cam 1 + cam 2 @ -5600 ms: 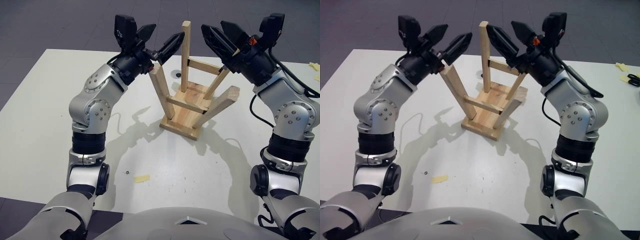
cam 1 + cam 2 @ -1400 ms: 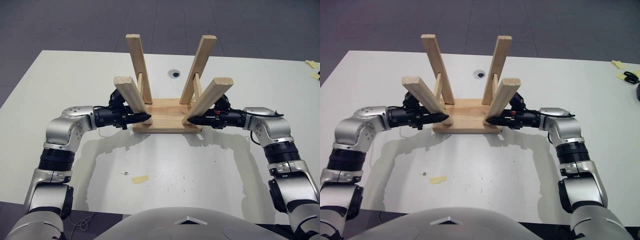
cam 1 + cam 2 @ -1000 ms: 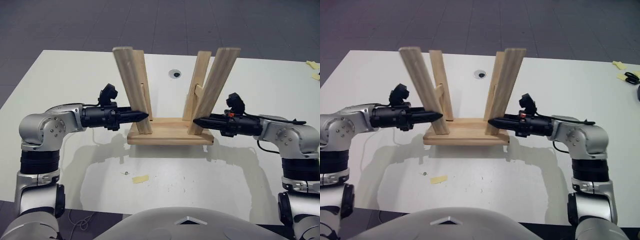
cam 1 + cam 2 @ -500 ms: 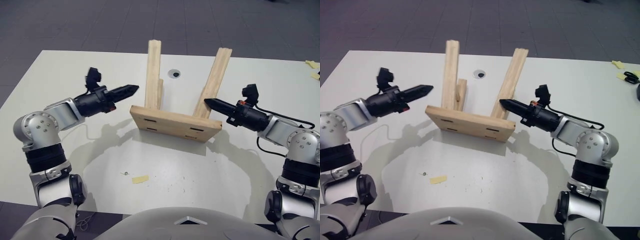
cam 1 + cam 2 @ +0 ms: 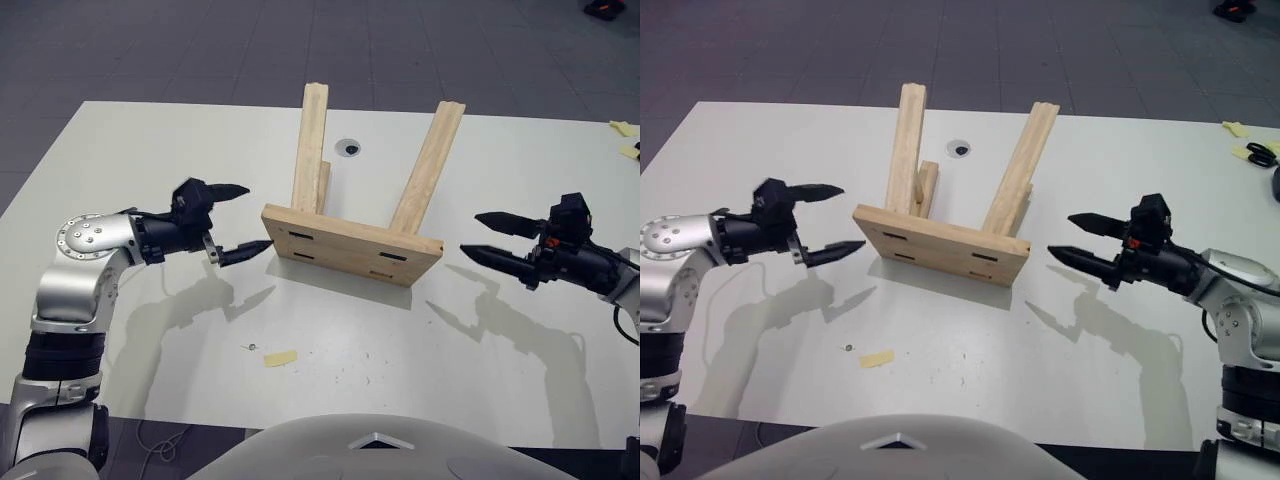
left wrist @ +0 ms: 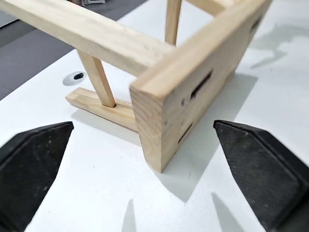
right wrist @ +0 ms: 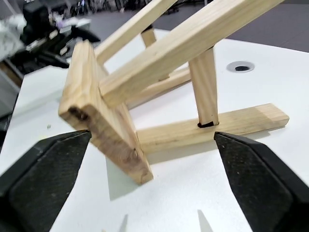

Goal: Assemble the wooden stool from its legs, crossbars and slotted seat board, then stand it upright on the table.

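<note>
- Left gripper (image 5: pixel 258 214), right gripper (image 5: pixel 470 232): fingers spread, empty, off either end of the stool (image 5: pixel 350 245).
- Assembled, tipped sideways on the table (image 5: pixel 350 340): seat board (image 5: pixel 940 250) on edge, legs (image 5: pixel 310 150) pointing away.
- Probably light and rigid, though joints may work loose; best gripped at the seat ends.
- Pale squared wood, slotted seat; smooth white tabletop.

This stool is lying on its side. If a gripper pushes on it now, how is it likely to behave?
The stool probably moves as one stiff piece, since every joint looks seated. Resting on the edge of the seat board and two legs, it should slide rather than roll. A push high on the upper legs may tip it.
</note>
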{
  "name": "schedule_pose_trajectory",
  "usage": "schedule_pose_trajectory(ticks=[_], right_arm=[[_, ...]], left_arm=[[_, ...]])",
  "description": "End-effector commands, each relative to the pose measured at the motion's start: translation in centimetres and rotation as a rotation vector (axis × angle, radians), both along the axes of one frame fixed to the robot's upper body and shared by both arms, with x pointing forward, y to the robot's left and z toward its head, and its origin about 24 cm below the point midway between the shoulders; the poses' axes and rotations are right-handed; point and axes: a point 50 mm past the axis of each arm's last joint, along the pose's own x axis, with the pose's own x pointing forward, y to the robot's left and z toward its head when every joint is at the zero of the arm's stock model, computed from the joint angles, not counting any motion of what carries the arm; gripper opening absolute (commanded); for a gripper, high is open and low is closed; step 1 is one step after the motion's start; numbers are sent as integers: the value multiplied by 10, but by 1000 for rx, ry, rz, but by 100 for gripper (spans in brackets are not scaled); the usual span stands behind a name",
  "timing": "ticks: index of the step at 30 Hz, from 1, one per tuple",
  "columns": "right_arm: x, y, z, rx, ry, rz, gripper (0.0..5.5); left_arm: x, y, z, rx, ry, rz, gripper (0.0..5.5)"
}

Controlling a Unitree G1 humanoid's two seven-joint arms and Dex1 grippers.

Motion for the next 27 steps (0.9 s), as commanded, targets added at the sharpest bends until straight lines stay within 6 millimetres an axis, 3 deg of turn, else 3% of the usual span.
schedule_pose_trajectory(ticks=[1,4,9,15,23,27], right_arm=[[1,24,-22,-32,-18,121,539],[-3,37,-35,-26,-17,166,539],[2,51,-42,0,-66,152,459],[0,51,-46,10,-64,126,360],[2,58,-40,79,35,166,221],[2,62,-8,325,232,215,203]], left_arm=[[13,-12,-7,51,-20,-97,540],[18,-20,-18,53,39,-142,540],[19,-26,-38,54,135,-170,458],[10,-28,-45,38,165,-180,353],[2,-44,-21,-113,241,-197,211],[-14,-43,9,-221,388,-224,204]])
